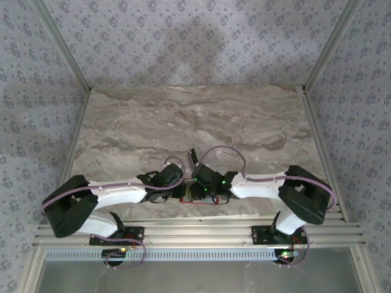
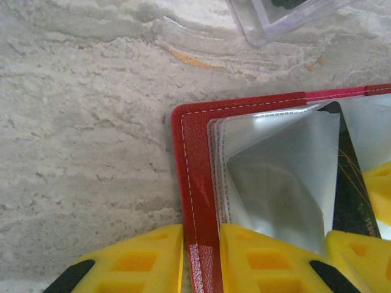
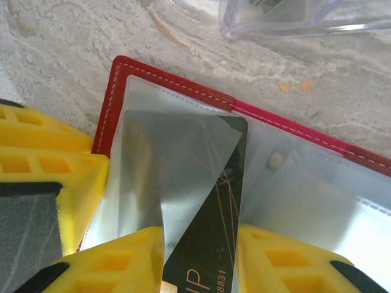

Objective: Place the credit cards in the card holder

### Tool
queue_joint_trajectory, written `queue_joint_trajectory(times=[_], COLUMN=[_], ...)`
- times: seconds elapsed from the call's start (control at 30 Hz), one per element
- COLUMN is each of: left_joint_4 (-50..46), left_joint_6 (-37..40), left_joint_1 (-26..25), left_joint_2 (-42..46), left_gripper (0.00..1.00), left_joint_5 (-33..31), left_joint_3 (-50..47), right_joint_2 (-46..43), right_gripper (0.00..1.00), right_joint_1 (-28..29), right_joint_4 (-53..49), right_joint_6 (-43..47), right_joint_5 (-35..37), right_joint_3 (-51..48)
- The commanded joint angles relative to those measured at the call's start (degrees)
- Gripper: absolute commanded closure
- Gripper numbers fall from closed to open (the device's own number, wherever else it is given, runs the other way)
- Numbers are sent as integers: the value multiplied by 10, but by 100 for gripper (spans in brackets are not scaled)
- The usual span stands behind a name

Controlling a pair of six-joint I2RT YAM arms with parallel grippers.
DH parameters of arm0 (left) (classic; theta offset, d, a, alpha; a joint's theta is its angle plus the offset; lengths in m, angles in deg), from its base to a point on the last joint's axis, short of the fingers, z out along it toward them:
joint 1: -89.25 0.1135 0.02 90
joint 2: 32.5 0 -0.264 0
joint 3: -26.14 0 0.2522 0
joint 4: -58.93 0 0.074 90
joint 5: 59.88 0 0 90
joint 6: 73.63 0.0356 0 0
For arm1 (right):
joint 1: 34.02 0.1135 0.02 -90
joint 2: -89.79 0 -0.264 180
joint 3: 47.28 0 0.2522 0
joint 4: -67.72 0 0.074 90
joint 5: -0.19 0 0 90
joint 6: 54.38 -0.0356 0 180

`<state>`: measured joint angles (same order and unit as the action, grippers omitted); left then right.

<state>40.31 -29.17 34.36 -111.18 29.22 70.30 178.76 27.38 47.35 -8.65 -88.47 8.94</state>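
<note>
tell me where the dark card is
Right wrist view, bottom centre: dark card between the fingers of the right gripper, its top corner in the open card holder.

- Thin dark rectangular credit card with fine gold lines [image 3: 211, 232]: large pale letters "IP" near its lower visible end, cut off at the picture's bottom edge.
- Same card: small pale digits "8831" just beside those letters, running along the card's length.
</note>
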Motion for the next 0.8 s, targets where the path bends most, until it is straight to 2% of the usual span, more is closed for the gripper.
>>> queue_joint_trajectory(times=[0.0, 0.27, 0.6, 0.77], left_joint_4=[-4, -5, -4, -4], left_joint_6=[-4, -4, -4, -5], left_joint_1=[-8, -8, -8, -8], left_joint_2=[-6, -9, -11, -11], left_gripper=[77, 77, 77, 77], left_joint_5=[6, 4, 8, 9], left_joint_3=[-5, -5, -1, -1], right_joint_2=[-22, -27, 5, 42], right_gripper=[59, 45, 38, 38], right_joint_1=[8, 46, 93, 100], right_joint_4=[-24, -43, -84, -97], right_joint_6=[1, 22, 38, 44], right_joint_5=[19, 49, 108, 128], right_joint_3=[-14, -12, 8, 31])
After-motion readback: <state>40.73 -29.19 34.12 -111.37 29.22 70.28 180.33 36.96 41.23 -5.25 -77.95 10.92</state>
